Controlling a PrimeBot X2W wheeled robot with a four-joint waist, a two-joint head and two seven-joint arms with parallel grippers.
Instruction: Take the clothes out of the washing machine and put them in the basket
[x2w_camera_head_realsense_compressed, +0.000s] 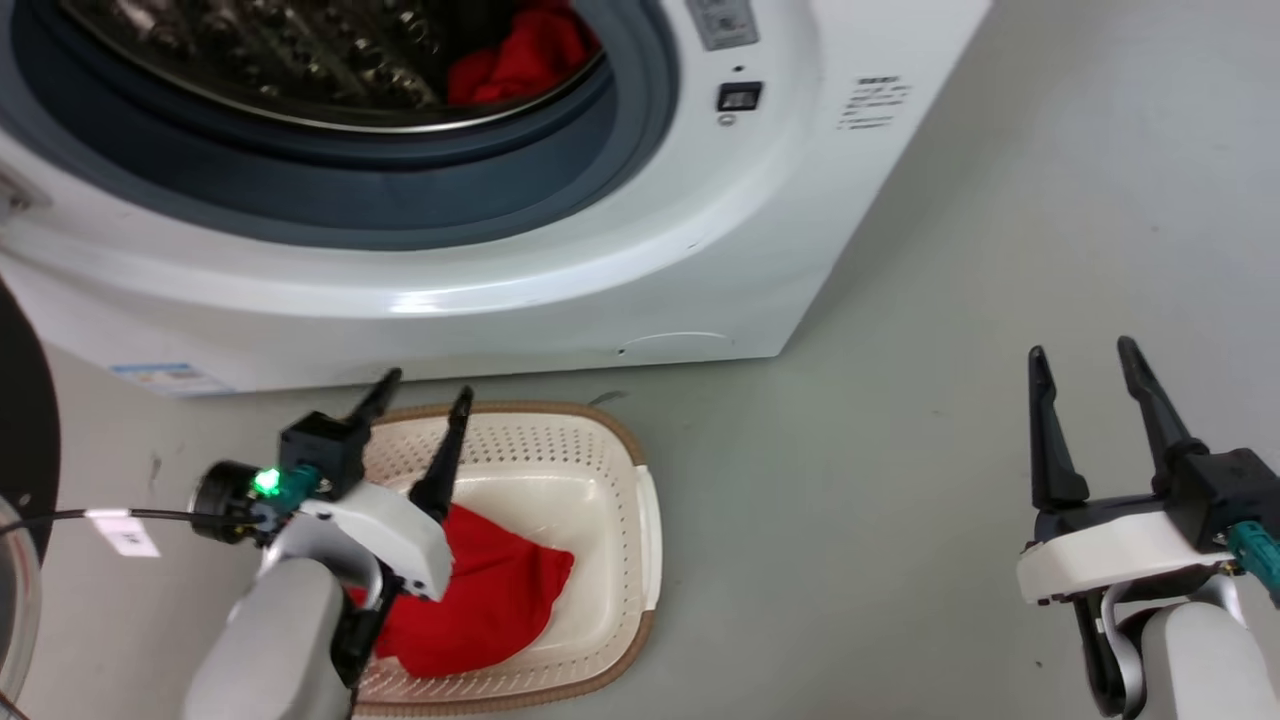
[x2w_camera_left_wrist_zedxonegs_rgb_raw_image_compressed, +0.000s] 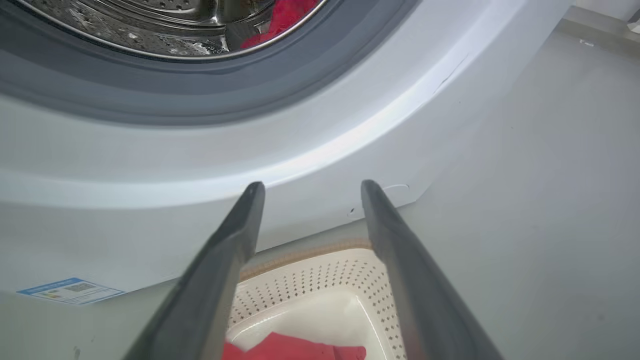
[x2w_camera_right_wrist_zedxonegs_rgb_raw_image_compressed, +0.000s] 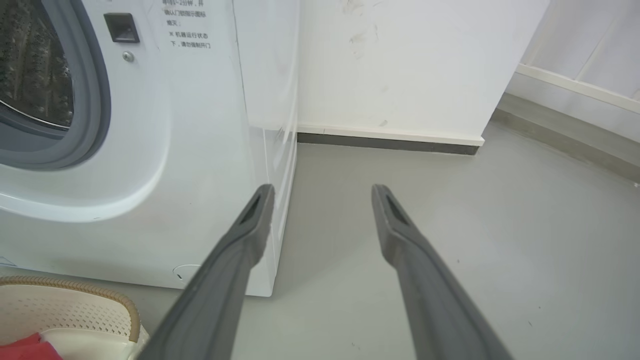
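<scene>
From the head view, the job looked half done: one red garment (x2w_camera_head_realsense_compressed: 490, 590) lay in the basket (x2w_camera_head_realsense_compressed: 640, 520), while the other red garment (x2w_camera_head_realsense_compressed: 525, 55) sat inside the washing machine (x2w_camera_head_realsense_compressed: 600, 260), waiting to be fetched. The left gripper (x2w_camera_head_realsense_compressed: 423, 390) hovered over the basket, fingers spread and empty, the drum garment well above and beyond it; the right gripper (x2w_camera_head_realsense_compressed: 1082, 350) hung wide and empty, well apart to the side. The left wrist view showed parted fingers aimed at the machine's front, red cloth high ahead in the drum. The right wrist view showed parted fingers over grey floor (x2w_camera_right_wrist_zedxonegs_rgb_raw_image_compressed: 450, 210), the basket's corner at lower left
</scene>
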